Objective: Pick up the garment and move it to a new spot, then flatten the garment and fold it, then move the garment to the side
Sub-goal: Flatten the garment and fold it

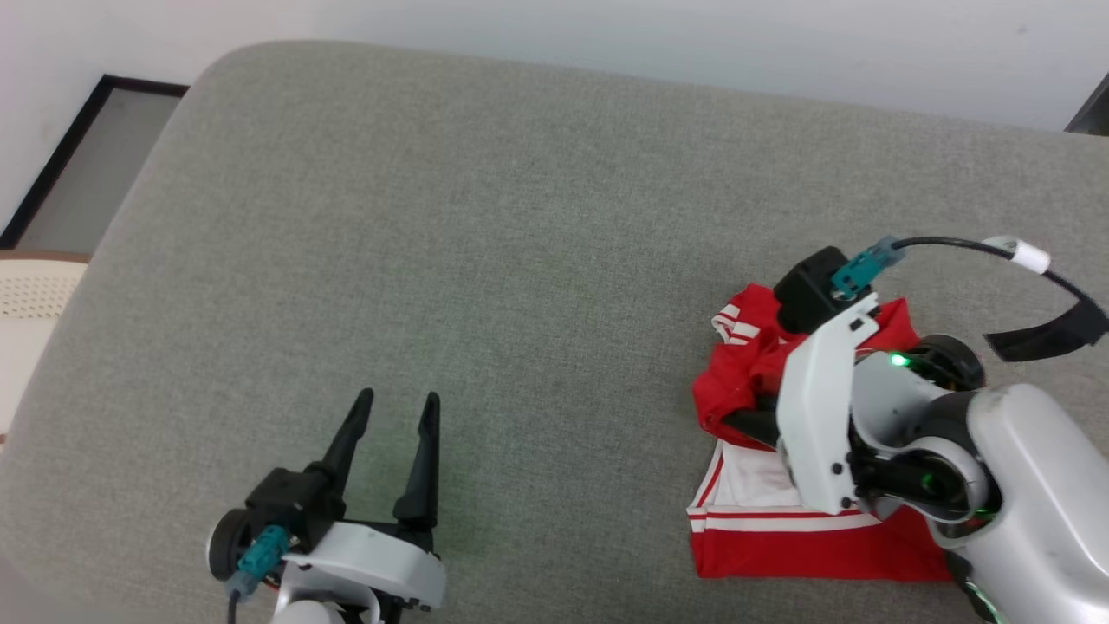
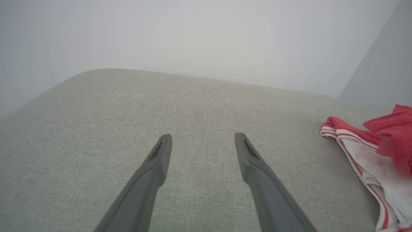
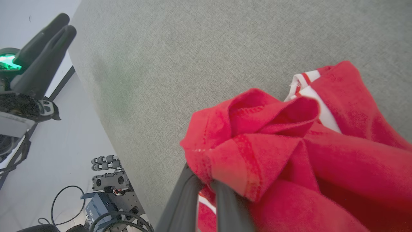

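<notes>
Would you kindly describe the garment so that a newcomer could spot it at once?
On the broad grey cushioned surface, look toward the robot's right. There the garment lies crumpled, a fold pinched in the right gripper. It is the only loose cloth, bright red with white striped bands.

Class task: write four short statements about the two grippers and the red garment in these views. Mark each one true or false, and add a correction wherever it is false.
1. The right gripper is shut on the garment. True.
2. The left gripper holds a sleeve. False: it is open and empty, over the bare grey cushion.
3. The garment is spread out flat. False: it is bunched, with red folds gathered at the right gripper.
4. The garment has white-and-red striped trim. True.
</notes>
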Motion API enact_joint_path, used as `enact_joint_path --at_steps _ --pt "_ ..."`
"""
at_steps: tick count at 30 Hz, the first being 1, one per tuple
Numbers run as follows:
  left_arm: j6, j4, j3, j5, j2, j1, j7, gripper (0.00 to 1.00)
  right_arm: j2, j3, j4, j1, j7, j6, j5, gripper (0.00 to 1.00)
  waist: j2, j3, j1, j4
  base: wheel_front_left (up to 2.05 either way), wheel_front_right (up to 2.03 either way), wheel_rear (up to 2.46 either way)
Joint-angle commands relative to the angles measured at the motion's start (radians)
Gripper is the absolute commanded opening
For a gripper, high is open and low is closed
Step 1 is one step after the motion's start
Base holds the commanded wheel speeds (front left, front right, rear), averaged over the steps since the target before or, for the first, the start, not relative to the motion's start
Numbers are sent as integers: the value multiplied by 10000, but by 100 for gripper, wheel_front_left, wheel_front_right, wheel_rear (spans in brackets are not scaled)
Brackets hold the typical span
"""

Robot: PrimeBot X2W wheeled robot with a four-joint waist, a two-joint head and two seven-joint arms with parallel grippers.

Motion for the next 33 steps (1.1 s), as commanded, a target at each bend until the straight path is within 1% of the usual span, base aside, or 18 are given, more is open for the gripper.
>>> enact_joint_path --at_steps 1,3,4,5,6,9,12,18,21,25,30,33 --pt "-76 9 -17 -64 -30 -85 7 100 58 55 29 -169 -106 -8 51 0 -1 64 0 37 0 0 0" --pt "-82 45 -45 -109 -45 -154 7 100 65 298 238 -197 -314 -8 82 2 -1 85 0 23 0 0 0" --pt "-80 65 -57 -109 -58 -168 7 100 63 389 304 -250 -444 -8 76 34 -1 84 0 13 0 0 0" --pt "-66 92 -61 -117 -68 -176 7 100 74 482 372 -303 -554 -8 103 87 -1 78 0 -3 0 0 0" --pt "-66 119 -54 -121 -74 -172 7 100 108 581 409 -344 -646 -8 187 100 -1 57 0 -26 0 0 0" --pt "-72 165 -6 -156 -80 -181 7 100 224 671 491 -486 -962 -8 480 100 -1 -51 0 -127 0 0 0" --pt "-75 150 19 -208 -81 -182 7 100 195 688 385 -605 -1230 -8 754 100 -1 -181 0 -270 0 0 0" --pt "-77 178 -7 -270 76 -179 7 100 -136 457 108 -720 -2020 -8 952 100 -1 -511 0 -730 0 0 0" --pt "-78 246 -70 -317 181 -196 7 100 -488 385 30 -509 -2559 -8 940 100 -1 -697 0 -1011 0 0 0" --pt "-78 365 -106 -370 335 -265 7 100 -1183 214 114 -63 -3458 -8 734 100 -1 -913 0 -1406 0 0 0" --pt "-79 613 -52 -499 516 -301 7 100 -1919 -414 475 770 -4778 -8 451 100 -1 -1106 0 -1882 0 0 0" --pt "-79 732 3 -555 612 -281 7 100 -2098 -896 723 1281 -5554 -8 308 100 -1 -1184 0 -2157 0 0 0"
